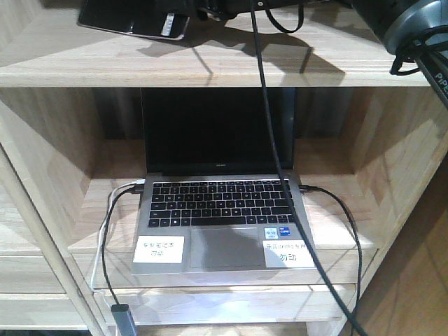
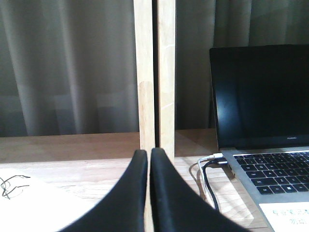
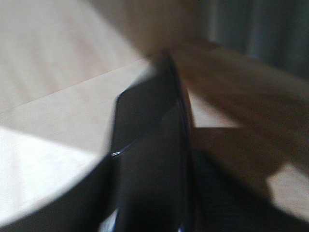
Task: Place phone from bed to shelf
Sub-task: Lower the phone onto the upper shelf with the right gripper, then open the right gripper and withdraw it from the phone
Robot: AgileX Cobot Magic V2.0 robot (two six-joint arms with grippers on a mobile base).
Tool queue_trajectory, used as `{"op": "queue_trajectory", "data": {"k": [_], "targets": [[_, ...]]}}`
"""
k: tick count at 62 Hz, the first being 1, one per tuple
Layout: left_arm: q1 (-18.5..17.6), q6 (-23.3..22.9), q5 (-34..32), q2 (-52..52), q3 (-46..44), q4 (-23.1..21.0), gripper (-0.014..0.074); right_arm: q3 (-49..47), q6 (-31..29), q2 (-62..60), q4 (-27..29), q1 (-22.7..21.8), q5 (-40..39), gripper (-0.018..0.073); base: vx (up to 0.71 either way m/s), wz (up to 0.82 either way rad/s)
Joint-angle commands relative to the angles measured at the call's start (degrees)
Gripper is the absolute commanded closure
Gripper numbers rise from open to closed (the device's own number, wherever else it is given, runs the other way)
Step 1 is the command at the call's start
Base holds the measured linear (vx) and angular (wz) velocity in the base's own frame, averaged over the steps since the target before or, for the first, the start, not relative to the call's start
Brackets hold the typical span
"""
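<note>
Phone point(image 1: 133, 22) over top board of shelf point(image 1: 210, 66) near its front left edge, pinched in right gripper point(image 3: 159, 203), left gripper point(image 2: 148, 193) closed empty by laptop point(image 1: 224, 210); lower flat, well back from edge, then release gently.

Shelf point(image 1: 210, 66): pale grained wood, matt. Phone point(image 1: 133, 21): glossy black slab. Laptop point(image 1: 224, 231): smooth grey metal, white paper labels.
</note>
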Motion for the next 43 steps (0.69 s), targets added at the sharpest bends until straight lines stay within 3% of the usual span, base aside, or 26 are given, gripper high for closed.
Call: {"op": "queue_trajectory", "data": {"k": [1, 7, 22, 34, 43], "targets": [[-0.12, -0.17, -4.4, -0.25, -1.44, -0.52, 0.0596, -1.83, 1.5, -3.41, -0.12, -0.25, -5.05, -0.004, 0.0, 0.0], [-0.12, -0.17, -4.4, -0.25, -1.44, -0.52, 0.0596, -1.83, 2.08, -3.41, -2.65, -0.25, -6.09, -0.0168, 0.0, 0.0], [-0.12, -0.17, -4.4, -0.25, -1.44, -0.52, 0.0596, -1.83, 2.19, -4.39, -6.13, -0.25, -5.76, -0.0144, 0.0, 0.0], [-0.12, -0.17, -4.4, -0.25, -1.44, -0.52, 0.0596, -1.83, 5.78, -6.73, -9.34, -0.25, -4.31, -0.005, 0.0, 0.0], [-0.12, -0.17, -4.4, -0.25, -1.44, -0.52, 0.0596, -1.83, 11.79, -8.53, -15.31, -0.25, -2.42, 0.0118, 0.0, 0.0]]}}
